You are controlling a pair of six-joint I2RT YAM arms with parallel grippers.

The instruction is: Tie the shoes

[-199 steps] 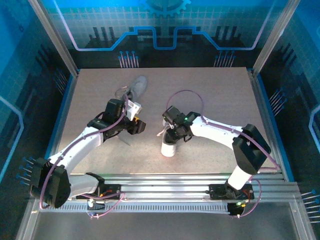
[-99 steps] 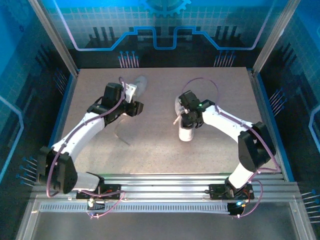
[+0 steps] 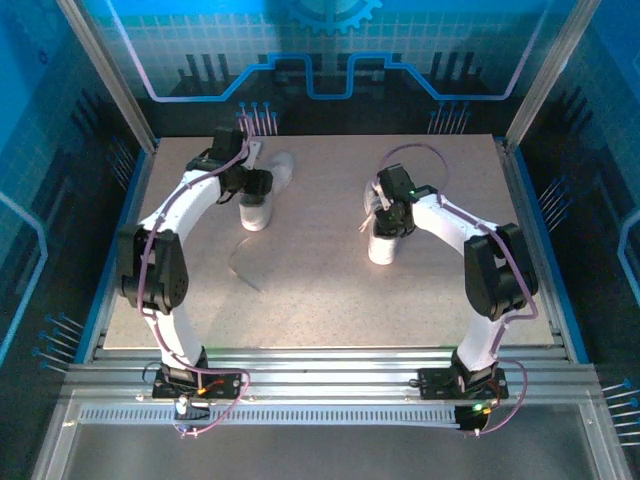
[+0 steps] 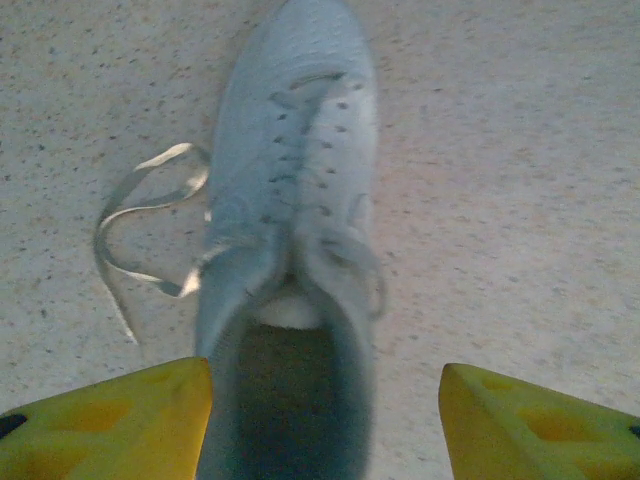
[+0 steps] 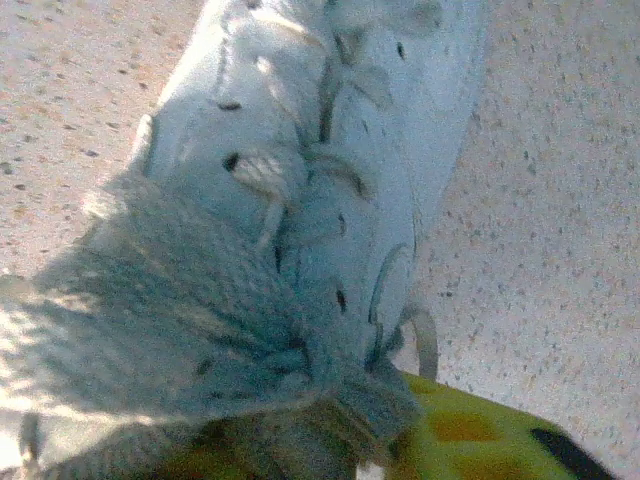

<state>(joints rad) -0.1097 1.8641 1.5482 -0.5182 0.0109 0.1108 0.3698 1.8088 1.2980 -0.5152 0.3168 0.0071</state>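
A blue-walled enclosure holds the speckled beige table [image 3: 330,300], and both arms reach away from their bases at the bottom of the top view toward the upper half of the surface. The left shoe [image 3: 282,165] lies in the upper left of the table, toe pointing up and to the right, heel toward the bottom of the frame. The right shoe [image 3: 381,250] sits right of centre, well apart from the other. The left gripper [image 3: 252,188] hangs over the left shoe's heel end. In the left wrist view its yellow fingers [image 4: 110,425] stand spread wide on either side of the heel, released, with nothing clasped. The shoe's mouth is a dark hollow in the lower middle of that frame. The right gripper [image 3: 392,215] is over the middle of the right shoe. In the right wrist view one yellow finger [image 5: 480,430] shows at lower right under the shoe's grey fabric, and whether the jaws grasp it cannot be told. A loose lace [image 4: 165,155] loops on the table left of the left shoe.
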